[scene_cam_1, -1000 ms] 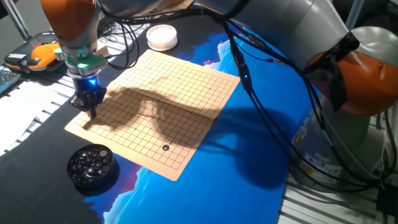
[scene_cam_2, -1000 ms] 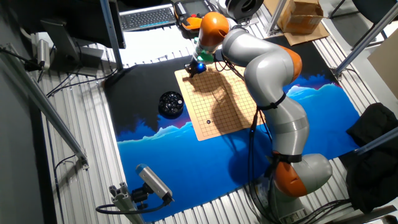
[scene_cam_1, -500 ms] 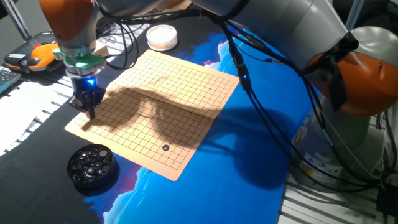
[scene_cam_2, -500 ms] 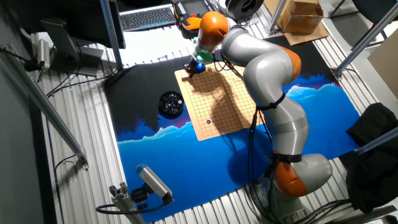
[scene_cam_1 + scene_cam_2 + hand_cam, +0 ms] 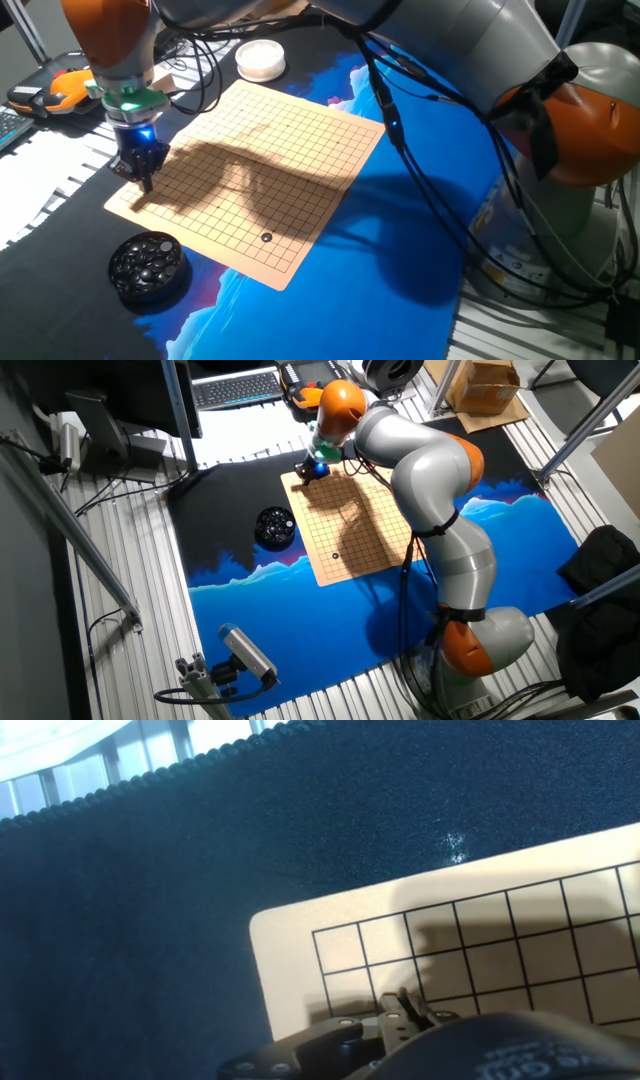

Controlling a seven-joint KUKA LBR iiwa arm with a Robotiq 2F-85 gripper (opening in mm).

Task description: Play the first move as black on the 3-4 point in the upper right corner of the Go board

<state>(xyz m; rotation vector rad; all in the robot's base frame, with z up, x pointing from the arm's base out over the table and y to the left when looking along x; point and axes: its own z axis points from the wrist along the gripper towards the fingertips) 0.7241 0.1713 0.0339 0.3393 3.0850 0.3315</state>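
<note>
A single black stone (image 5: 266,237) lies on the Go board (image 5: 300,130), on an intersection close to the board's corner nearest the camera in one fixed view; in the other fixed view the same stone (image 5: 335,555) shows as a small dark dot near the board's lower end. It sits alone on the grid, well apart from the claw.

The claw (image 5: 146,181) hangs over the opposite end of the board, at the corner by the black cloth, its tips pointing down just above or at the wood; whether they touch cannot be told. From the hand view the claw (image 5: 410,1010) is seen above the board's corner squares, its fingertips drawn narrowly together, and whether a stone is pinched between them cannot be told.

A round black bowl (image 5: 148,266) filled with glossy black stones stands on the surface just off the board's edge, near the claw's corner. A white lidded container (image 5: 260,59) stands beyond the board's far side. The board rests on a blue and black mat (image 5: 400,230) that covers the surface.
</note>
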